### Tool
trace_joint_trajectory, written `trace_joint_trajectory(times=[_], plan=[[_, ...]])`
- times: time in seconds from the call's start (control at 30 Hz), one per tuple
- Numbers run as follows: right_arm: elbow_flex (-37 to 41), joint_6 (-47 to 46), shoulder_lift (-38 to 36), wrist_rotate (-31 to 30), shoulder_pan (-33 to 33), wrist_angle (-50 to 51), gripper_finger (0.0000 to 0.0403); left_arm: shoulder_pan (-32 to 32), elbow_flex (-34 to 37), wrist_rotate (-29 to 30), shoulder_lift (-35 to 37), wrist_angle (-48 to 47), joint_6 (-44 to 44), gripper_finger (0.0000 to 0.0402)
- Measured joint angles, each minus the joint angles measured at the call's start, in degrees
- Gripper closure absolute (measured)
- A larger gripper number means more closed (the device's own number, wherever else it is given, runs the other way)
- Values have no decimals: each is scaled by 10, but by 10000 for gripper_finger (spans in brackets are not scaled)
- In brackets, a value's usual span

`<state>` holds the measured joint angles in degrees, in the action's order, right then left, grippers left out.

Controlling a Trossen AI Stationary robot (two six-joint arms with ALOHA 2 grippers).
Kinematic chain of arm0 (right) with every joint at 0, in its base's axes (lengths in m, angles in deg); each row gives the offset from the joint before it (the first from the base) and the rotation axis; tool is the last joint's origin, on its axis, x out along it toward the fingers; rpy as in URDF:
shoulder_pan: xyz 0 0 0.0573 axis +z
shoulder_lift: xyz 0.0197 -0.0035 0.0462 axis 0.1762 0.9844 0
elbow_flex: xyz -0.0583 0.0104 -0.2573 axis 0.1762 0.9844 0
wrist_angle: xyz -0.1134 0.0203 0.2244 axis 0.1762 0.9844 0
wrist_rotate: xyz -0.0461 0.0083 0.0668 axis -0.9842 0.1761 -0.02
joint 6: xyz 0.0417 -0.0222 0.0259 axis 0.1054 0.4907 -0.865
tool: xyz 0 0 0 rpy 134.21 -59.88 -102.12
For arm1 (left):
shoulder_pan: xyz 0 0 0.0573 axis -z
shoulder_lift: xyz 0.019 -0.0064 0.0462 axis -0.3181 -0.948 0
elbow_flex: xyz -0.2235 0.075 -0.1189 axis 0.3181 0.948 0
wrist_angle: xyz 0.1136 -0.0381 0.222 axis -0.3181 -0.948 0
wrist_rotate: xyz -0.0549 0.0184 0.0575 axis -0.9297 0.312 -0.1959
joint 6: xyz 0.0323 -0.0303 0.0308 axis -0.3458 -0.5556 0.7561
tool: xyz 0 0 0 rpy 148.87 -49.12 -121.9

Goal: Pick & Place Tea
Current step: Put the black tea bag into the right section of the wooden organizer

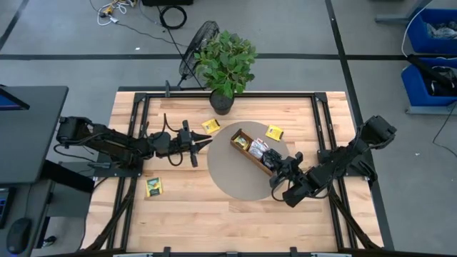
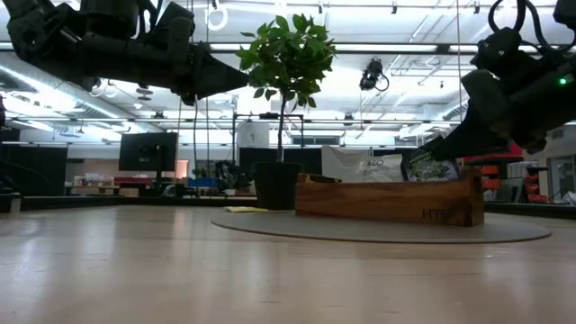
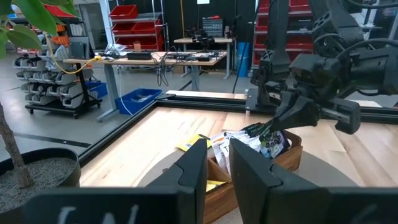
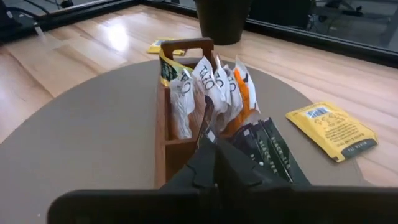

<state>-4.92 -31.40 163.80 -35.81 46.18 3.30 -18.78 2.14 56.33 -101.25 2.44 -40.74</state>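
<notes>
A long wooden box (image 1: 251, 151) lies on a round grey mat (image 1: 225, 178) and holds several tea packets (image 4: 214, 87) standing on edge. My right gripper (image 1: 274, 170) is over the box's near-right end, shut on a dark tea packet (image 3: 272, 142). Loose yellow packets lie flat beyond the box (image 1: 210, 126), to its right (image 1: 274, 132) and at the near left (image 1: 153, 187). My left gripper (image 1: 207, 143) hangs level to the left of the box. It points at the box, with a narrow gap between its fingers (image 3: 193, 168) and nothing in it. My right gripper pinches the dark packet by its upper edge (image 3: 280, 127) between its two fingers. The fingers slant down from the table's near-right side. The packet hangs below them, and its lower part is inside the box's end compartment among other dark packets (image 4: 267, 149).
A potted green plant (image 1: 227, 64) stands at the table's far edge, behind the box. Black frame rails (image 1: 318, 121) run along the table's sides. Bare wood shows along the near edge.
</notes>
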Motion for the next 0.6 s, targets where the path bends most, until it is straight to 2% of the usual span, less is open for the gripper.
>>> trace_joint_trajectory(times=[0.2,0.4,0.6], plan=[[0,7,0,62,0,1,349,0,0,0,0,0,0,328],[0,20,-17,53,0,8,270,0,0,0,0,0,5,328],[0,75,-79,56,-12,21,203,0,0,0,0,-1,6,328]])
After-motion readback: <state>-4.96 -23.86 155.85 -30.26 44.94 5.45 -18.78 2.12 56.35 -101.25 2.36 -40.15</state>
